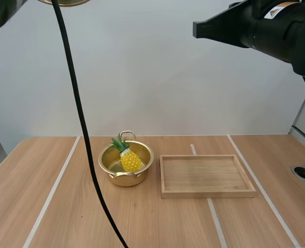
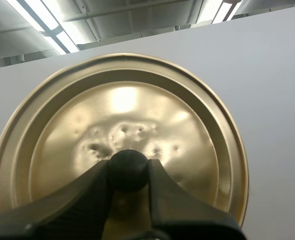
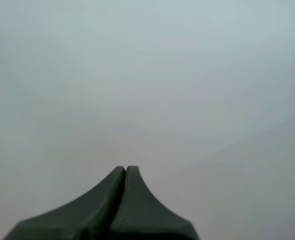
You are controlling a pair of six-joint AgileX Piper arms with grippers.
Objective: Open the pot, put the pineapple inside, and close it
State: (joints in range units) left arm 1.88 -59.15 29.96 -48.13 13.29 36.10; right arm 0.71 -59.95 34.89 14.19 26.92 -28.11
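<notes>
Pineapple (image 1: 130,160), yellow with a green crown, lies inside the open gold pot (image 1: 125,179), well below your jaws. A wooden tray (image 1: 208,194) sits just beside the pot. Your left gripper (image 2: 129,167) grasps the gold lid (image 2: 122,110) by its black knob (image 2: 129,172). Your right gripper (image 3: 125,170) is raised, fingers pressed together on nothing.

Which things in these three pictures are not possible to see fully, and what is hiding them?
High view: lid, cut off by the top edge; a sliver of rim shows.
High view: pineapple underside, down inside the pot.
Left wrist view: knob sides, covered by the left fingers.
</notes>
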